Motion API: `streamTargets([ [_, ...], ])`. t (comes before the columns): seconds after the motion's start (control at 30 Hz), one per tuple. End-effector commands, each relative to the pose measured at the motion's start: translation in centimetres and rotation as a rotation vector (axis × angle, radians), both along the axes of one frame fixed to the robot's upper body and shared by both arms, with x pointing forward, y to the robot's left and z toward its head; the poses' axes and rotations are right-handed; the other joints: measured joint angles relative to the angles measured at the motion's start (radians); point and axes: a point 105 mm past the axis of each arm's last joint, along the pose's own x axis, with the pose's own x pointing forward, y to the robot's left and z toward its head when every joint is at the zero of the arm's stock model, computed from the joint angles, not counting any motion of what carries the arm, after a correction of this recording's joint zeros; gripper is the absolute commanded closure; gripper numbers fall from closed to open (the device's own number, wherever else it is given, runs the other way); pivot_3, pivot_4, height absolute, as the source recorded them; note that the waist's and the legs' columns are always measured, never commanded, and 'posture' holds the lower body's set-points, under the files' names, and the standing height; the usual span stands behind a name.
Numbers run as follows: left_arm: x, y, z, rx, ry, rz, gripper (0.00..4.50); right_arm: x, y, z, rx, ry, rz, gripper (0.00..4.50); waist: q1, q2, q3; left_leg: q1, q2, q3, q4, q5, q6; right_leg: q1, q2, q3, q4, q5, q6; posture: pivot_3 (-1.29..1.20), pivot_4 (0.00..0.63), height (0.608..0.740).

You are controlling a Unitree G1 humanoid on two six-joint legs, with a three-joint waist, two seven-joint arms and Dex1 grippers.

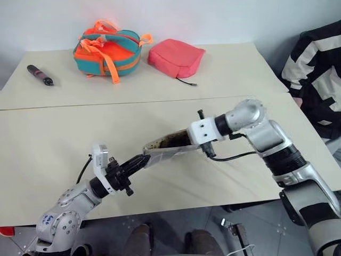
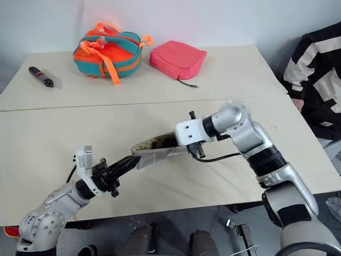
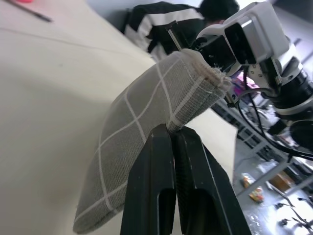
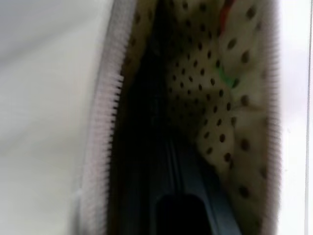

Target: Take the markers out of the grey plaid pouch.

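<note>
**Pouch held up off the counter, right jaws inside its mouth**

Far to my left on the counter [image 1: 48, 138] lies a thick black pen [image 1: 40, 75], well apart from the work. Nearer me, my left jaws [image 1: 139, 161] are clenched on one end of the grey plaid pouch [image 1: 168, 151]; in the left wrist view both black fingers [image 3: 151, 181] pinch a fold of the grey cloth with its thin white grid lines. The pouch hangs between my two arms, lifted clear of the counter, with its open mouth turned up and toward my right arm.

My right jaws [image 1: 184, 143] reach into that opening from the other end. They are closed, and from inside I see dark finger tips against the tan, dark-spotted lining and the zip teeth along both edges. Whether they hold anything I cannot tell. High in the lining there is a streak of red and a touch of green, which I judge to be the markers [image 4: 224, 29], still in the pouch.

So I judge the step in hand to be fishing for the first marker. The next move calls for parting the right jaws deep inside, closing on one slim stick and drawing it out along the mouth while the left keeps the cloth taut.

Beyond, at the far edge, sit an orange-and-teal bag [image 1: 109, 49] and a pink pouch [image 1: 176, 56], untouched. A person in a striped top [image 1: 317, 74] sits to my right.
</note>
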Motion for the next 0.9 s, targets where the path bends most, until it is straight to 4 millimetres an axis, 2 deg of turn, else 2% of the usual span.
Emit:
streamTargets([
  [0.03, -0.4, -0.5, 0.8, -0.024, -0.056, -0.017, 4.50, 0.9, 0.2, 0.4, 0.003, -0.036, -0.023, 4.08, 0.000, 0.000, 0.000, 0.000, 0.000, 0.000, 0.000, 0.000, 0.000, 0.000, 0.000, 0.000, 0.000, 0.000, 0.000, 0.00, 0.150, 0.740],
  [0.1, -0.3, -0.6, 0.8, -0.020, -0.060, -0.017, 4.50, 0.7, 0.2, 0.4, 0.006, -0.013, -0.021, 3.69, 0.000, 0.000, 0.000, 0.000, 0.000, 0.000, 0.000, 0.000, 0.000, 0.000, 0.000, 0.000, 0.000, 0.000, 0.000, 0.00, 0.150, 0.740],
  [0.33, -0.2, -0.6, 0.7, -0.016, -0.061, -0.013, 4.50, -0.1, 0.7, 0.5, 0.024, -0.015, 0.021, 1.34, -0.003, 0.000, 0.000, 0.000, 0.000, 0.000, 0.000, 0.000, 0.000, 0.000, 0.000, -0.001, 0.000, 0.000, 0.000, 0.00, 0.150, 0.740],
  [0.57, 0.1, -0.4, 0.8, -0.029, -0.056, -0.013, 4.50, -0.7, 1.3, 1.1, 0.069, -0.015, 0.053, 1.34, -0.001, 0.000, 0.000, 0.000, 0.000, 0.000, 0.000, 0.000, 0.000, 0.000, 0.000, 0.000, 0.000, 0.000, 0.000, 0.00, 0.150, 0.740],
  [0.67, 0.1, -0.7, 1.2, -0.048, -0.060, -0.026, 4.50, -1.1, 1.6, 1.2, 0.091, 0.001, 0.065, 1.90, -0.001, 0.000, 0.000, 0.000, 0.000, 0.000, 0.000, 0.000, 0.000, 0.000, 0.000, 0.000, 0.000, 0.000, 0.000, 0.00, 0.150, 0.740],
  [0.7, 0.1, -0.8, 1.5, -0.070, -0.055, -0.034, 4.50, -1.2, 1.7, 1.2, 0.091, -0.008, 0.069, 2.23, -0.001, 0.000, 0.000, 0.000, 0.000, 0.000, 0.000, 0.000, 0.000, 0.000, 0.000, 0.000, 0.000, 0.000, 0.000, 0.00, 0.150, 0.740],
  [0.9, 0.0, -0.6, 1.8, -0.102, -0.029, -0.060, 4.50, -0.9, 2.4, 0.6, 0.058, -0.056, 0.069, 2.23, -0.001, 0.000, 0.000, 0.000, 0.000, -0.001, 0.000, -0.001, 0.000, 0.000, 0.000, 0.000, 0.000, 0.000, 0.000, 0.00, 0.150, 0.740],
])
